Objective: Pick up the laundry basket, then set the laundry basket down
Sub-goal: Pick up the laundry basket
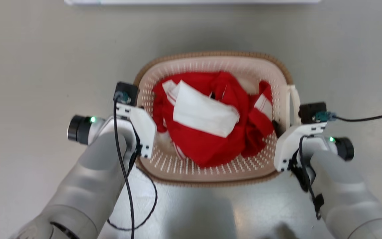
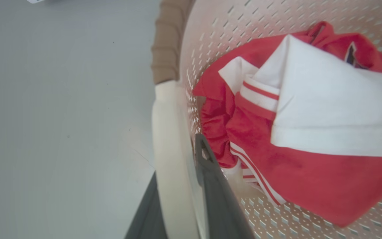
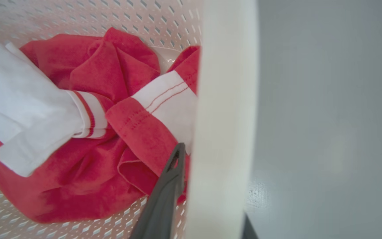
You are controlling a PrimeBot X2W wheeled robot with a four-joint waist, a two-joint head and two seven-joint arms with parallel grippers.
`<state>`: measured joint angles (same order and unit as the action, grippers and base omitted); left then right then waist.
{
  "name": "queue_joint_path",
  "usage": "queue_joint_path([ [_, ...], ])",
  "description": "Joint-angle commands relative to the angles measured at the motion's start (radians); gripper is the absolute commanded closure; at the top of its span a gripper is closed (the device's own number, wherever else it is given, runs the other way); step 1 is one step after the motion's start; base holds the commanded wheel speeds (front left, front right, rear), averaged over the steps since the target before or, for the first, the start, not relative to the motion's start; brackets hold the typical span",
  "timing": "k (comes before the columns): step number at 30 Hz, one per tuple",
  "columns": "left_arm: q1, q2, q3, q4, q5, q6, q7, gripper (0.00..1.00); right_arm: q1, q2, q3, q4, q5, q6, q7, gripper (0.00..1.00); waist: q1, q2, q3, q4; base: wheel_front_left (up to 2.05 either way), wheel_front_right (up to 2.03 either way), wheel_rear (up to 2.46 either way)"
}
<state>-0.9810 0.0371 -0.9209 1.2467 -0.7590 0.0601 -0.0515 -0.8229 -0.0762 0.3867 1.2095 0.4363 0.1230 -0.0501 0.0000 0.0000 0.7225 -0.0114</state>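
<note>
The laundry basket (image 1: 211,59), cream perforated plastic with a brown woven-look rim, sits between my two arms over the grey floor. It holds red and white clothes (image 1: 211,119). My left gripper (image 1: 143,132) is at the basket's left side. In the left wrist view the left gripper (image 2: 177,156) is shut on the white left handle (image 2: 169,132), one dark finger inside the basket and one outside. My right gripper (image 1: 285,132) is at the right side. In the right wrist view the right gripper (image 3: 212,186) is closing on the white right handle (image 3: 224,99) the same way.
A white edge (image 1: 191,1) runs along the top of the head view. Grey floor (image 1: 28,66) surrounds the basket on all sides. A black cable (image 1: 128,192) loops off my left forearm, and another cable (image 1: 366,118) leads right from my right wrist.
</note>
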Motion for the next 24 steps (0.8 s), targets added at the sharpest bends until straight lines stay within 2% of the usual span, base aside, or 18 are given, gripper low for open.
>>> queue_joint_path([
  [1, 0.018, 0.013, -0.002, -0.012, -0.001, -0.01, -0.004, 1.0, 0.058, 0.026, 0.046, -0.019, 0.012, 0.008, 0.015, 1.0, 0.0, 0.0, -0.055, -0.021, 0.0, 0.0, 0.0],
  [13, 0.146, 0.013, -0.056, -0.008, -0.043, -0.047, 0.049, 1.0, 0.169, 0.026, 0.203, -0.03, 0.181, 0.008, 0.088, 1.0, 0.0, 0.0, -0.293, -0.056, 0.0, 0.0, 0.0],
  [24, 0.241, 0.013, -0.105, -0.048, -0.081, -0.053, 0.099, 1.0, 0.238, 0.026, 0.291, -0.019, 0.28, 0.008, 0.12, 1.0, 0.0, 0.0, -0.422, -0.062, 0.0, 0.0, 0.0],
])
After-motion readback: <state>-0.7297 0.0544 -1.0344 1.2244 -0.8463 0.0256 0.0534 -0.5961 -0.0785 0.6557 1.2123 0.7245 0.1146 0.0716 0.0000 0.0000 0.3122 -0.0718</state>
